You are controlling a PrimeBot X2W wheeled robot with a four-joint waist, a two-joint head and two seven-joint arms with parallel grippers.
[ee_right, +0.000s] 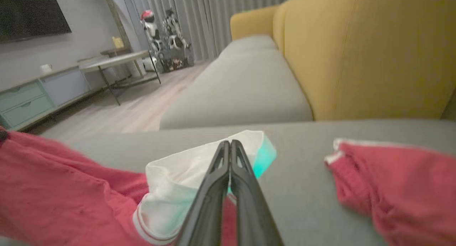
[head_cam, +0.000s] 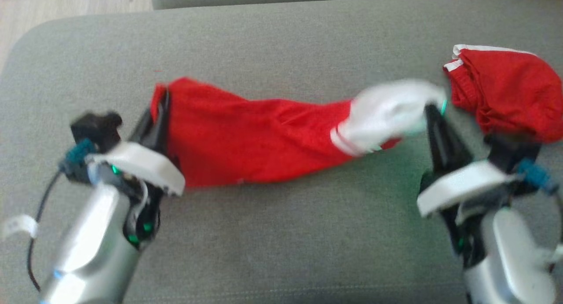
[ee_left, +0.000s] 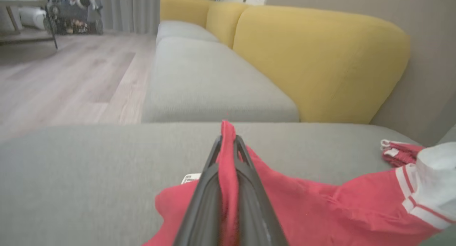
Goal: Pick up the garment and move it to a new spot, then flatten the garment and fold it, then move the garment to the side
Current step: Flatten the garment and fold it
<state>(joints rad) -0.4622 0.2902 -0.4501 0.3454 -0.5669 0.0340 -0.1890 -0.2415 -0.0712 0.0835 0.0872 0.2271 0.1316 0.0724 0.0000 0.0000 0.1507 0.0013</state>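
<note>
2 grips: your left fingers (ee_left: 210,189) pinch red garment (head_cam: 246,141) edge, right fingers (ee_right: 213,189) pinch white sleeve (head_cam: 387,115); cloth stretched between fingers.

Silver forearms (head_cam: 88,251), white wrist collars (head_cam: 140,163), teal plugs (head_cam: 79,151), black tools (ee_right: 228,143).

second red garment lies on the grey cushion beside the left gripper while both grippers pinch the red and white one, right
Not quite: the head view shows the second red garment beside the right gripper, not the left gripper. It does lie on the grey cushion, and both grippers pinch the red and white garment.
</note>
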